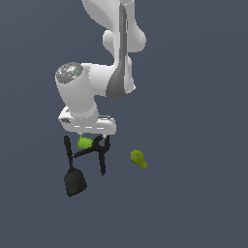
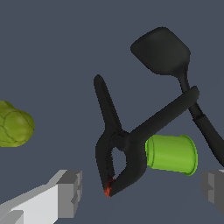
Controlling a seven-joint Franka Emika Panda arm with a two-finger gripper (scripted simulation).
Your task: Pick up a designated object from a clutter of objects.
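The designated bright green stubby cylinder [image 2: 171, 154] lies on its side between the black clamp [image 2: 122, 135] and the black spatula's handle [image 2: 205, 127]. In the exterior view the cylinder [image 1: 85, 143] shows just under the hand. My gripper [image 2: 140, 192] is open and empty, with grey fingertips [image 2: 70, 192] far apart. It hovers over the clamp's red tip [image 2: 107, 190] and the cylinder, touching neither. In the exterior view the gripper [image 1: 92, 136] sits low above the clutter, mostly hidden by the white hand.
The spatula [image 1: 73, 180] lies with its blade toward the front, and the clamp [image 1: 100, 154] crosses its handle. A yellow-green pear-shaped lump [image 1: 139, 159] lies apart toward the exterior view's right; it also shows in the wrist view [image 2: 14, 124]. The floor is plain dark grey.
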